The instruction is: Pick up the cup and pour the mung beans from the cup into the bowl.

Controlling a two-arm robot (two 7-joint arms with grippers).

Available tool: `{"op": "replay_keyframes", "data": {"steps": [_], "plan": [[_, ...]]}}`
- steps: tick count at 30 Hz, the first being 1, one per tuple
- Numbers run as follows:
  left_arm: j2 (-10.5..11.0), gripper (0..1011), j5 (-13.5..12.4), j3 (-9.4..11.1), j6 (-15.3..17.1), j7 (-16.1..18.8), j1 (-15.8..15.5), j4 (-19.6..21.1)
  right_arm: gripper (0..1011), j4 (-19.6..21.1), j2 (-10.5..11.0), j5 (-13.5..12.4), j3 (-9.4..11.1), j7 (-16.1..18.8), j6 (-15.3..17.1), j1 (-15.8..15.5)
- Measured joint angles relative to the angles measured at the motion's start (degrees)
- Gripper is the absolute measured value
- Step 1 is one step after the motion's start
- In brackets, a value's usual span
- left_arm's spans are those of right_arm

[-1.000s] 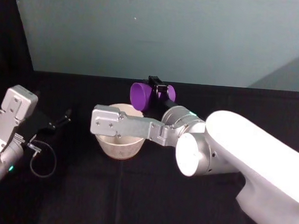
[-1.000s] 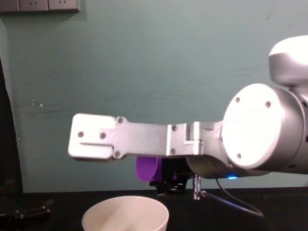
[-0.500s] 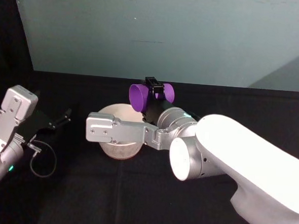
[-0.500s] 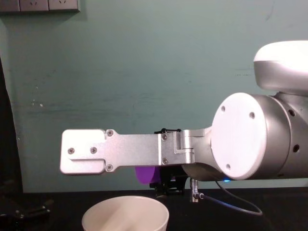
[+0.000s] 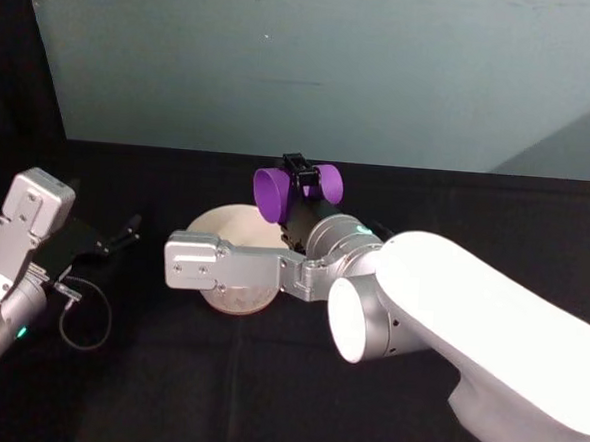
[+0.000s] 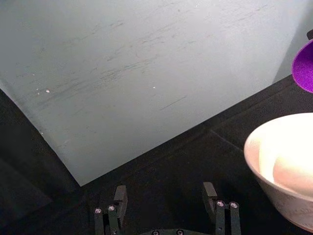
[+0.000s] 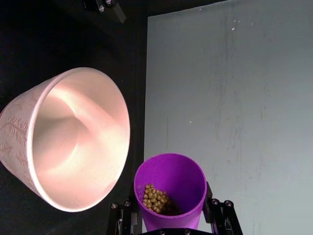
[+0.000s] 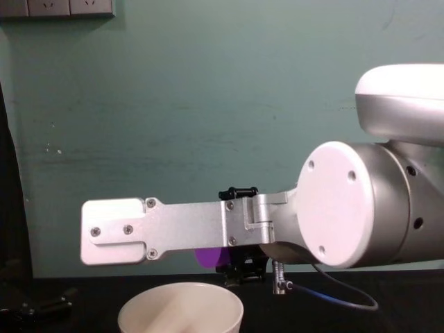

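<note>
The purple cup (image 5: 275, 194) is held tipped on its side just behind the bowl's far rim, mouth toward the left, with my right gripper (image 5: 295, 181) shut on it. In the right wrist view the mung beans (image 7: 155, 199) lie in a small heap inside the cup (image 7: 172, 192), beside the mouth of the bowl (image 7: 73, 142). The cream-white bowl (image 5: 213, 219) stands on the black table, partly covered by my right arm's silver link. The chest view has a purple sliver of the cup (image 8: 210, 257) above the bowl (image 8: 180, 309). My left gripper (image 6: 166, 209) rests open at the left, apart from the bowl (image 6: 281, 156).
A teal wall (image 5: 315, 62) rises close behind the black table. A cable loop (image 5: 85, 320) lies by my left arm. My right arm's large white elbow (image 5: 439, 320) takes up the table's right half. Wall sockets (image 8: 69, 7) sit high on the wall.
My right arm has swung left and lower across the bowl. The cup has turned its mouth a little further over toward the bowl. The left arm has not moved.
</note>
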State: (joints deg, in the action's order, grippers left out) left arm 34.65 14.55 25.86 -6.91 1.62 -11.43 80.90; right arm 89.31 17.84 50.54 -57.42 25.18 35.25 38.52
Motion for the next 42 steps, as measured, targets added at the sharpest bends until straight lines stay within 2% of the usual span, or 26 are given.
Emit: {"op": "replay_keyframes", "data": {"steps": [23,42], "plan": [[0.0,1011,0.0,0.0,0.0,0.0,0.0,0.0,734,-0.1,-0.7,6.0,-0.8,2.4,-0.1,-0.1],[0.0,1011,0.0,0.0,0.0,0.0,0.0,0.0,735,0.5,-1.1,9.5,0.1,3.8,-0.9,-1.2]]}}
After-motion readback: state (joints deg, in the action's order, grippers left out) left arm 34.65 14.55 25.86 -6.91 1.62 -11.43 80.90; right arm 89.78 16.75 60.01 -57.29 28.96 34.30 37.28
